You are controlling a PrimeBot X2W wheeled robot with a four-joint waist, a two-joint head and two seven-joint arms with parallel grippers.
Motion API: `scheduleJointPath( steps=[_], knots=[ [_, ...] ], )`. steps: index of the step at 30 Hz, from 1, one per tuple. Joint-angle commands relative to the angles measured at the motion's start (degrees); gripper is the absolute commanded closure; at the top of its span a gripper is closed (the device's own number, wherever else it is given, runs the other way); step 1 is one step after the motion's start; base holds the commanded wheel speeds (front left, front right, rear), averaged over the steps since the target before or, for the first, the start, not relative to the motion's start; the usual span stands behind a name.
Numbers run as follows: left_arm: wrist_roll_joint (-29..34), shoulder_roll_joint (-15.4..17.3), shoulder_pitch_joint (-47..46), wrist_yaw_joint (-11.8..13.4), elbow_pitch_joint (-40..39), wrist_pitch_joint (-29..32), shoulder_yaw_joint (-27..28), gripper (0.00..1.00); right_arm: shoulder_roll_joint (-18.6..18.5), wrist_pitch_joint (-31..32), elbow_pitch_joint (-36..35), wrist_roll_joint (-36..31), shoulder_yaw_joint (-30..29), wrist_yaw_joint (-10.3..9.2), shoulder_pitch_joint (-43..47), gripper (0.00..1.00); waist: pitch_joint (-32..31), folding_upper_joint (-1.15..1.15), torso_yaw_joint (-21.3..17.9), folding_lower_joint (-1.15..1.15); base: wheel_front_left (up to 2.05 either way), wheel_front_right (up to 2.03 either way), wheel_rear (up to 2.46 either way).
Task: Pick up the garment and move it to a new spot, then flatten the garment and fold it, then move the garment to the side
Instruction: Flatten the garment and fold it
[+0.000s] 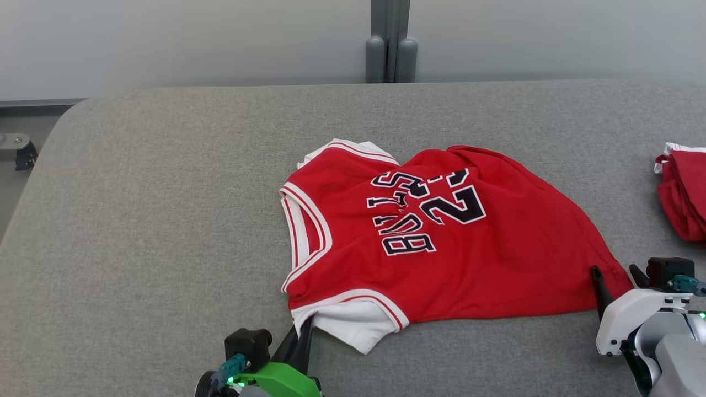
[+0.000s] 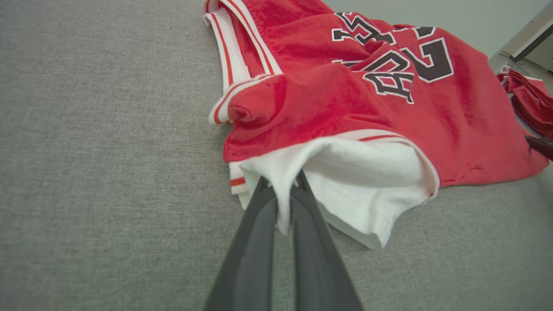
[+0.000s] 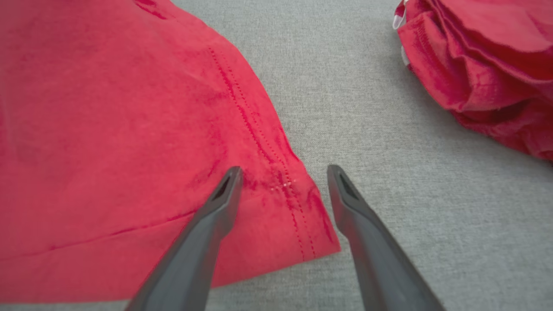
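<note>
The left claw (image 2: 281, 183) is pinching shut on the white edge of the garment (image 1: 452, 259), which is lying rumpled on the bench (image 1: 165, 231) just ahead of it. The right claw (image 3: 283, 172) is gaping astride the red hem corner, probably preparing a two-corner stretch.

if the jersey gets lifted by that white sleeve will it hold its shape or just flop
Probably flops: the jersey lies in wrinkles and soft folds. Likely light, since the thin sleeve bunches between the shut left jaws. It may drag rather than slide on the textured grey table.
</note>
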Motion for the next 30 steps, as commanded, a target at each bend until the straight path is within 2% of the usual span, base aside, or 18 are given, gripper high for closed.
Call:
scheduleJointPath(
  steps=[1,12,13,14,15,24,30],
  knots=[
    [-0.33,0.15,-0.87,-0.01,0.24,-0.19,-0.21,1.0,-0.37,-0.56,0.88,0.47,0.45,0.0,-0.93,0.0,0.17,0.0,0.17,0.0,0.0,0.0,0.0],
    [-0.85,0.15,-1.51,0.33,1.13,-0.23,-1.55,1.0,-0.87,-2.88,5.79,1.77,3.8,0.0,-3.5,0.0,0.24,0.0,0.6,0.0,0.0,0.0,0.0],
    [-0.94,0.15,-1.53,0.38,1.18,-0.25,-1.56,1.0,-0.86,-2.99,6.07,1.98,4.09,0.0,-3.59,0.47,0.22,0.0,0.58,0.0,0.0,0.0,0.0],
    [-1.05,0.15,-1.56,0.42,1.27,-0.27,-1.65,1.0,-0.88,-3.11,6.44,2.18,4.4,0.0,-3.77,0.69,0.18,0.0,0.55,0.0,0.0,0.0,0.0],
    [-1.14,0.14,-1.6,0.43,1.35,-0.28,-1.71,1.0,-0.92,-3.27,6.63,2.29,4.65,0.0,-3.97,1.0,0.14,0.0,0.51,0.0,0.0,0.0,0.0],
    [-1.69,0.19,-1.75,0.42,2.41,-0.37,-1.89,1.0,-1.38,-4.42,6.69,3.61,6.94,0.0,-4.42,1.0,-0.97,0.0,-0.07,0.0,0.0,0.0,0.0],
    [-2.53,1.83,-2.51,0.15,0.63,-0.46,-0.4,1.0,-1.35,-4.63,1.22,8.52,9.85,0.0,-2.78,1.0,-2.62,0.0,-0.81,0.0,0.0,0.0,0.0]
  ],
)
